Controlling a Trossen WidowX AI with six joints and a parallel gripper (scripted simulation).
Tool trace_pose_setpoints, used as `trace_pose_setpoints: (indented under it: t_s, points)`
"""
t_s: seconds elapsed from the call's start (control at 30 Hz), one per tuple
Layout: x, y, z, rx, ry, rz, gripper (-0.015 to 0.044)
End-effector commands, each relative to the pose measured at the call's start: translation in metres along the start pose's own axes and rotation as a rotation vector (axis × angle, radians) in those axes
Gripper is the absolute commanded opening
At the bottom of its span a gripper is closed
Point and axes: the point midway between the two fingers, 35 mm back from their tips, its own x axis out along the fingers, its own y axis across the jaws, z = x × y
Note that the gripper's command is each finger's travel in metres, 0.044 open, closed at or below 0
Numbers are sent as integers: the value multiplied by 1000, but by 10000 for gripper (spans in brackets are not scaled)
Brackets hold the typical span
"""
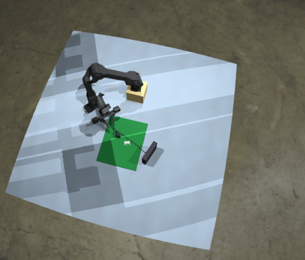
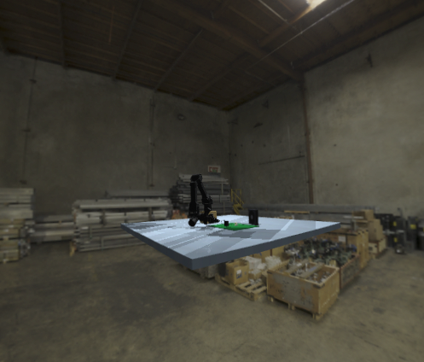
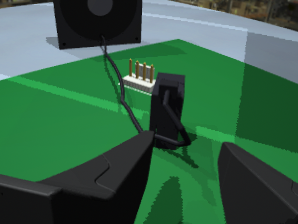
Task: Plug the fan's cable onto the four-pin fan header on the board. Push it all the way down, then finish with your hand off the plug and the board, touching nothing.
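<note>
- Your gripper is partly open, its fingertips apart and nothing gripped between them.
- Around your setup is a dim warehouse room, with bare walls, a stained concrete floor, stacked metal lengths and open wooden crates.
- You have a pale blue tabletop, crossed by shadow bands and bright streaks.
- Your arm reaches out from a wooden block, bends at a raised elbow and drops down, its gripper reaching over one edge of the board.
- That green board lies flat on the tabletop.
- You can see the black fan standing upright just beside the board.
- Just ahead of your fingertips, over the board, is the black plug, roughly upright and off the header; you cannot tell whether a finger touches it.
- Near it you see the white header, its four pins bare.
- Your thin black cable runs from fan to plug.
</note>
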Motion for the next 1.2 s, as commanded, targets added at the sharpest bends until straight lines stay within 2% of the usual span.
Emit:
trace_pose_setpoints:
  t_s: [0.0,0.93,1.17]
  points:
    - [-11,-3,4,-14,11,-3,140]
    - [-74,3,38,-20,-30,19,140]
    - [-65,11,42,21,74,140,324]
